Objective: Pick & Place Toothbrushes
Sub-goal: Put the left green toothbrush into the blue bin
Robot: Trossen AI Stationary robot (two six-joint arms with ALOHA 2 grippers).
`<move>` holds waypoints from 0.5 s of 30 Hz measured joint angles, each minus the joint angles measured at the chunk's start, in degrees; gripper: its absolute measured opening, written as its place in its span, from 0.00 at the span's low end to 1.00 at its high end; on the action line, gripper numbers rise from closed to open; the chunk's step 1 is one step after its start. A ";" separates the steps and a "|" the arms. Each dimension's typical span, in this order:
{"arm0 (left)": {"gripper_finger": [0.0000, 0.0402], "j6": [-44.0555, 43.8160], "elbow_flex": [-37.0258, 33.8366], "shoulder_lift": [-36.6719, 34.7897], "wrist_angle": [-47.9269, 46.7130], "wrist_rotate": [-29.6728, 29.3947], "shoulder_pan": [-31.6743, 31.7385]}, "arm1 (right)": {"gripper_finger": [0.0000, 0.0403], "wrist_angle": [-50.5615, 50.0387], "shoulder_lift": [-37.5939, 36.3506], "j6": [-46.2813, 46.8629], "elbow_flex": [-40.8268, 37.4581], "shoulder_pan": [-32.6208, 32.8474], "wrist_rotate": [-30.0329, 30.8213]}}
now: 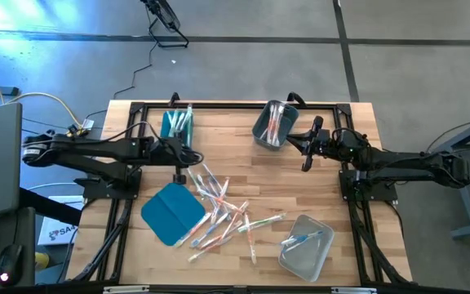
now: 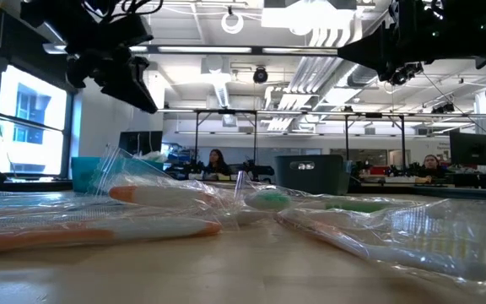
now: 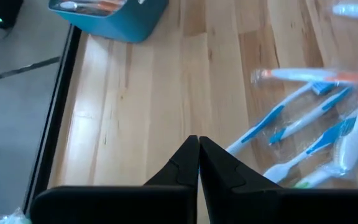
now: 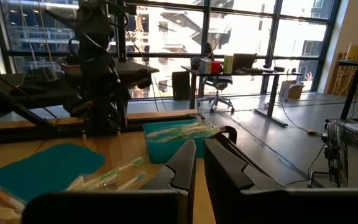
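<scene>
Toothbrushes (image 1: 223, 214) scattered in a loose heap at tabletop centre, most in clear wrappers, with orange, green and blue parts; heap overlapping the edge of a flat teal lid (image 1: 172, 213) lying to its left. Further toothbrushes sorted into containers: green-handled ones lying in teal bin (image 1: 177, 125) at the far left of the tabletop, orange ones in grey bin (image 1: 272, 126) at the far centre, and a blue one lying in clear bin (image 1: 306, 244) at the near right. Left gripper (image 1: 181, 175) poised above the tabletop between teal bin and heap, fingers (image 3: 182, 167) pressed together, grasping nothing; blue-handled brushes visible just beyond its tips in the wrist view. Right gripper (image 1: 307, 152) raised beside the grey bin, fingers (image 4: 185, 163) clenched almost together with only a narrow slit between, nothing held. Tabletop (image 1: 235, 269) of pale wood planks, framed by black rails. Floor around it grey concrete with cables. Low view: wrapped brushes in foreground, open office behind with desks, monitors, ceiling lights and two seated people. Right wrist view: tall windows, a chair and desks beyond the tabletop.
</scene>
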 joint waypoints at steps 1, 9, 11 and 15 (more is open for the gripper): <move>0.03 0.47 0.00 0.69 -0.02 -0.01 0.00 | 0.06 0.00 0.00 0.00 0.00 0.00 0.00; 0.27 0.32 0.00 6.46 -1.19 0.02 0.00 | 0.06 0.00 0.00 -0.02 0.01 0.00 0.00; 0.31 0.30 0.00 7.39 -2.55 0.21 0.00 | 0.06 0.00 0.00 0.00 0.02 0.00 0.00; 0.36 0.12 0.00 8.88 -6.38 1.81 0.02 | 0.06 0.00 0.00 -0.02 0.02 0.00 0.00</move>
